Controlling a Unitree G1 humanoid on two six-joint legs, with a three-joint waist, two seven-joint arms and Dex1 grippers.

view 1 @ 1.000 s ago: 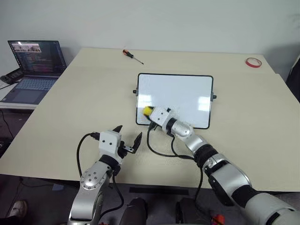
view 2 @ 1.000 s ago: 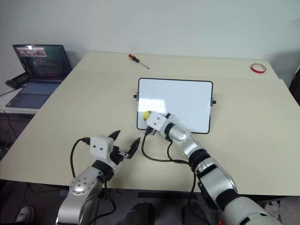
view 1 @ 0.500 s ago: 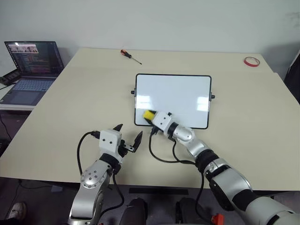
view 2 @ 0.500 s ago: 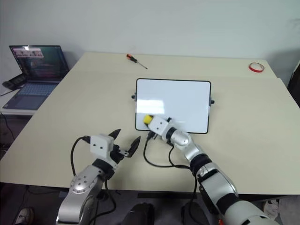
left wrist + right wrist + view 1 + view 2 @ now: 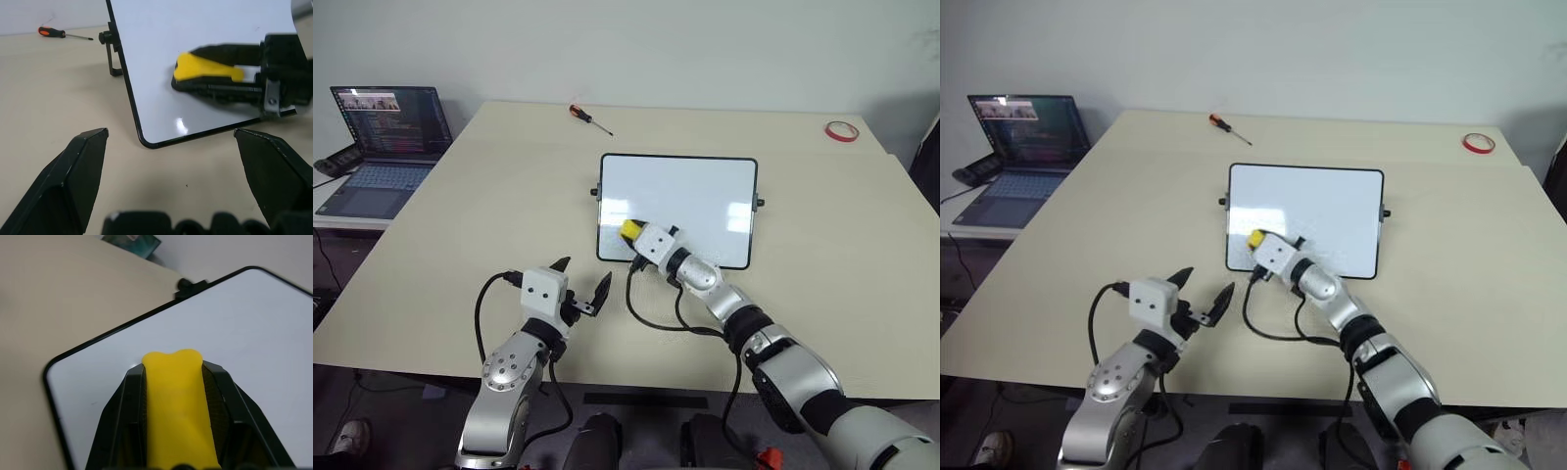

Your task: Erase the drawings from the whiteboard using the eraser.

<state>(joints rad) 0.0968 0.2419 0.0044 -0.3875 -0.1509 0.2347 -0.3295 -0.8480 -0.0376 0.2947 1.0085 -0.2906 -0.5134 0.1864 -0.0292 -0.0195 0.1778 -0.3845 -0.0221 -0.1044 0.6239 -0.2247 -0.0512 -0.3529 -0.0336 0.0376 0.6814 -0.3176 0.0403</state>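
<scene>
The whiteboard (image 5: 690, 196) lies in the middle of the beige table, white with a thin black frame. My right gripper (image 5: 636, 236) is shut on the yellow eraser (image 5: 630, 231) and holds it against the board's near left corner. In the right wrist view the eraser (image 5: 173, 382) sits between the two black fingers over the white surface. The drawings are out of view; the board surface I see looks plain white. My left gripper (image 5: 582, 277) hovers open in front of the board's near left corner, empty, and its wrist view takes in the eraser (image 5: 200, 68).
A laptop (image 5: 382, 137) stands open on a side table at the far left. A screwdriver (image 5: 590, 117) lies beyond the board and a red tape ring (image 5: 842, 130) at the far right corner. Black cable (image 5: 656, 321) loops on the table before the board.
My right gripper slid the eraser toward the board's near edge, then back away from it, ending slightly further right. The left gripper has stayed put.
</scene>
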